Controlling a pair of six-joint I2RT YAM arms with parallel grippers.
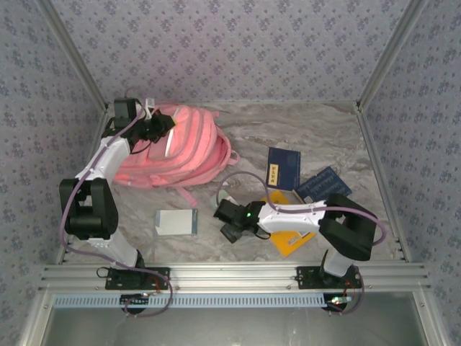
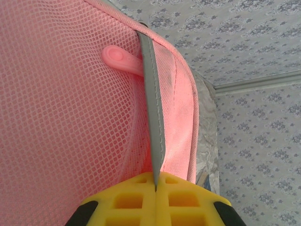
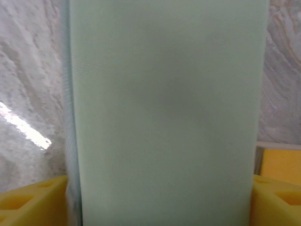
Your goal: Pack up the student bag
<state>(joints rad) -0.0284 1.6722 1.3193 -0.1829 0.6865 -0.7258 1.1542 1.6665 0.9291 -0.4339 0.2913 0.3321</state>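
Observation:
The pink student bag (image 1: pixel 184 148) lies at the back left of the table. My left gripper (image 1: pixel 160 126) is at its top edge. Seen from the left wrist, the yellow fingers (image 2: pixel 155 181) are shut on a grey strip (image 2: pixel 153 103) of the bag (image 2: pixel 70 117), beside a pink zip pull (image 2: pixel 120 59). A pale green pencil case lies flat near the front. My right gripper (image 1: pixel 217 216) is just right of it, low over the table. From the right wrist, the pencil case spans the gap between the wide-apart fingers (image 3: pixel 33 202); contact is unclear.
Two dark blue books (image 1: pixel 283 168) (image 1: pixel 324 184) lie at the right, and a yellow book (image 1: pixel 288 238) lies under the right arm. Patterned walls and metal posts (image 1: pixel 374 72) close in the marble table. A metal rail (image 1: pixel 230 274) runs along the front.

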